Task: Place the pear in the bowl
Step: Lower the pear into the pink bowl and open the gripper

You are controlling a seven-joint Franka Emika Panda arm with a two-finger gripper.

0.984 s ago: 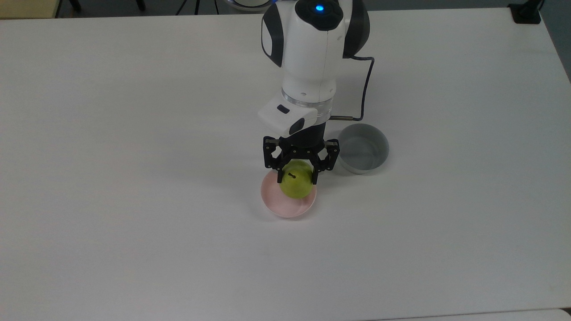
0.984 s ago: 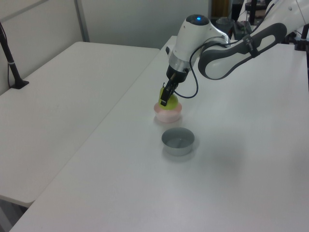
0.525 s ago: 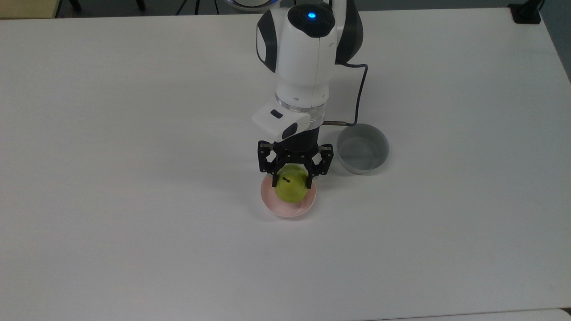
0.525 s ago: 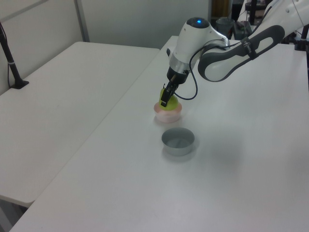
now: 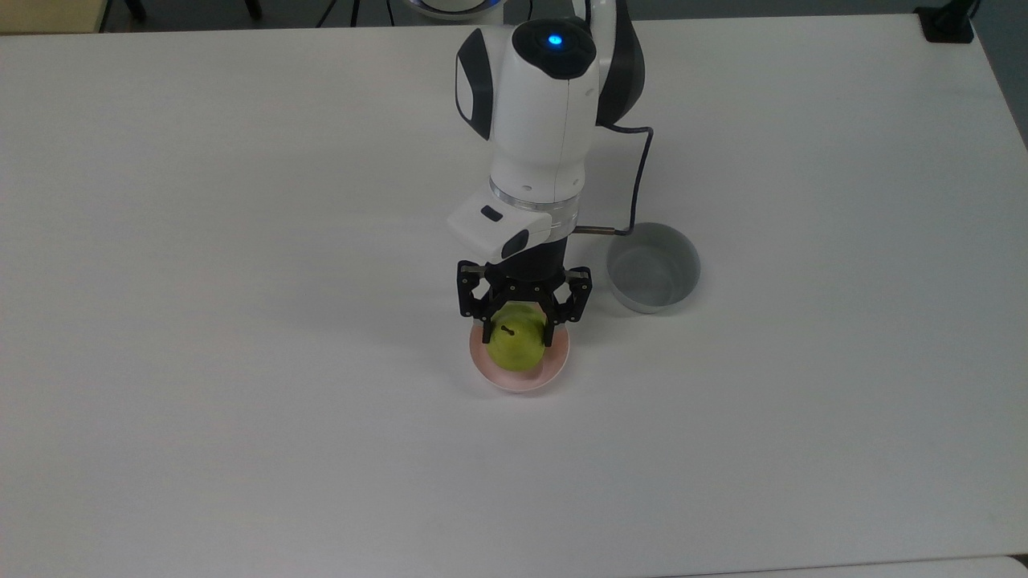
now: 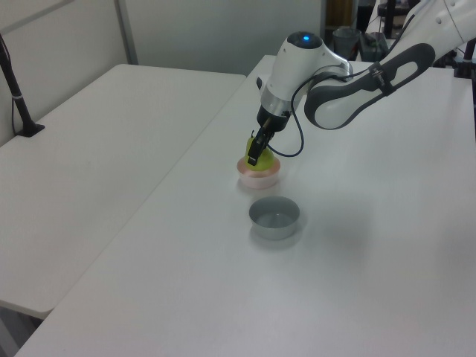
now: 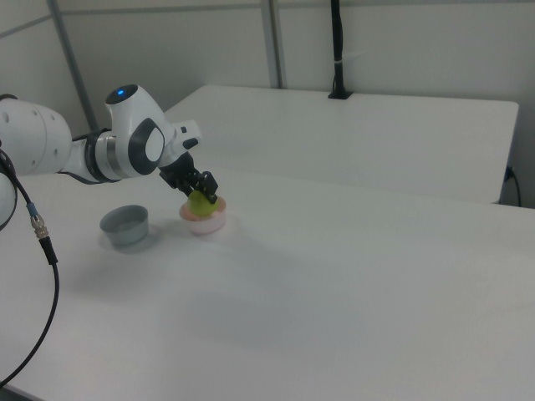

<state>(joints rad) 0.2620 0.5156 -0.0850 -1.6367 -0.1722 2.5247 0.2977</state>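
Observation:
The yellow-green pear (image 5: pixel 514 347) (image 6: pixel 260 164) (image 7: pixel 200 205) with its dark stem sits low inside the pale pink bowl (image 5: pixel 522 377) (image 6: pixel 259 178) (image 7: pixel 206 222) near the table's middle. My gripper (image 5: pixel 516 331) (image 6: pixel 253 152) (image 7: pixel 201 191) points down over the bowl, its black fingers (image 5: pixel 485 329) on either side of the pear, shut on it. The arm's white wrist rises behind it in the top view.
A grey, deeper bowl (image 5: pixel 652 267) (image 6: pixel 274 216) (image 7: pixel 125 226) stands just to the top view's right of the pink one, close to the wrist cable (image 5: pixel 636 185). A second white table (image 6: pixel 89 149) adjoins on the left view's left.
The gripper has carried the pear lower and slightly to the top view's left, further into the pink bowl. The grip on the pear has held.

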